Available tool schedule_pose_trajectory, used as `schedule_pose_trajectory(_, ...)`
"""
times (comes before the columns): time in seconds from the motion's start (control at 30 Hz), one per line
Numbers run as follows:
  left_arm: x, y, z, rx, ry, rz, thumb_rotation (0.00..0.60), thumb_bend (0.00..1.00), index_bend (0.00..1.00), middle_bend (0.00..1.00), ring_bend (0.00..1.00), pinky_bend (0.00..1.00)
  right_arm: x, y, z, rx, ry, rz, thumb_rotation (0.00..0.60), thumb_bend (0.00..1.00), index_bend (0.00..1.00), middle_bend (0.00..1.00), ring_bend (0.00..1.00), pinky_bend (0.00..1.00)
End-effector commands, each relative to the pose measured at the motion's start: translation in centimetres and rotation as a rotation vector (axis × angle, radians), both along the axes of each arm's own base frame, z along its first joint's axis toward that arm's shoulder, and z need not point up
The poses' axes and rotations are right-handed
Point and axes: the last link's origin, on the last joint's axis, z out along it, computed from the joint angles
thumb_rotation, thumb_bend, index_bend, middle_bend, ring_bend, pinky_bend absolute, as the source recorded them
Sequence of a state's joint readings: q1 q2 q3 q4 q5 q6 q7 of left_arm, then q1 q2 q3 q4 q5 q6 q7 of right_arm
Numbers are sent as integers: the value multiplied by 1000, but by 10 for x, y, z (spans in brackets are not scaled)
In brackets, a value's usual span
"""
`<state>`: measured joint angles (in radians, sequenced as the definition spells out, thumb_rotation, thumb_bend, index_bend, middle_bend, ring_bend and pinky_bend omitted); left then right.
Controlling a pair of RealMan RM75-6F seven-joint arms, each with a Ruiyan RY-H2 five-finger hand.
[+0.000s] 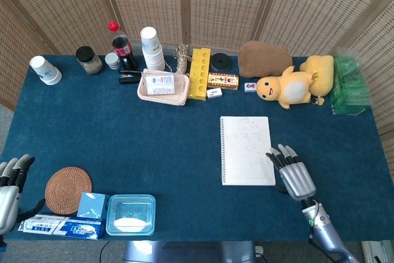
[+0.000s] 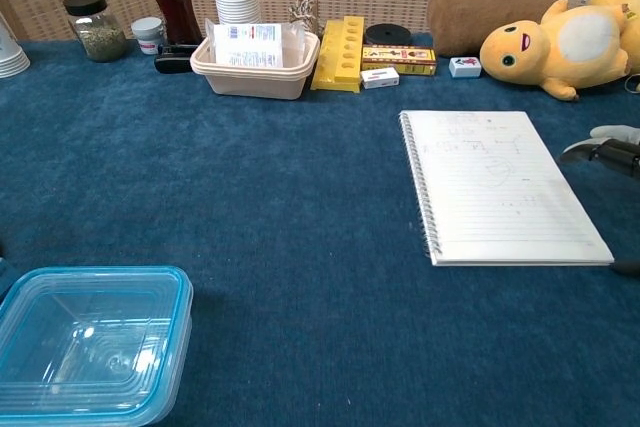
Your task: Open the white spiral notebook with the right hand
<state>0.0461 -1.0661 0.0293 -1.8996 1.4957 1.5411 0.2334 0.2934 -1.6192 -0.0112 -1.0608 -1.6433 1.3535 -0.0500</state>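
The white spiral notebook (image 1: 247, 150) lies flat on the blue table, its spiral along the left edge and a lined page with faint pencil marks facing up; the chest view shows the notebook (image 2: 498, 188) at centre right. My right hand (image 1: 293, 173) hovers at the notebook's lower right corner, fingers spread and pointing toward it, holding nothing. Only its fingertips (image 2: 612, 144) enter the chest view at the right edge. My left hand (image 1: 10, 189) is at the lower left table edge, fingers extended and empty.
A yellow plush toy (image 1: 287, 87) and a brown cushion (image 1: 265, 58) sit behind the notebook, green packets (image 1: 349, 85) at far right. A clear blue-rimmed container (image 1: 130, 214), a woven coaster (image 1: 68, 185) and a boxed tube (image 1: 60, 226) lie front left. Bottles, cups and a tray (image 1: 163, 86) line the back.
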Motion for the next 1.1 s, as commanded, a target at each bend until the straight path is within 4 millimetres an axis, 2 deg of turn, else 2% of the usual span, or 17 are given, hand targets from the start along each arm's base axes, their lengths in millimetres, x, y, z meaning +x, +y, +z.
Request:
schedule_pose_trajectory(0.03,-1,0,0,1,-1,1,600,200,96,65,23,0,1,-1,-1,-4,-8,2,600,121,134,179,59,124)
schedule_pose_trajectory(0.33,-2,0,0,3,-6,2,600,201,96,64,22,0,10,-3,-7,-31,-77,15,600,119,124,179,66,123)
schedule_pose_trajectory(0.83,-2,-1,-1,10,-13,3,600,201,96,64,22,0,27,-19,-16,-97,-229,-12,600,117,113,181,103,125)
schedule_pose_trajectory(1.1,-1,-2,-1,14,-17,0,600,201,95,64,23,0,37,-27,-24,-158,-348,-49,600,114,113,189,139,163)
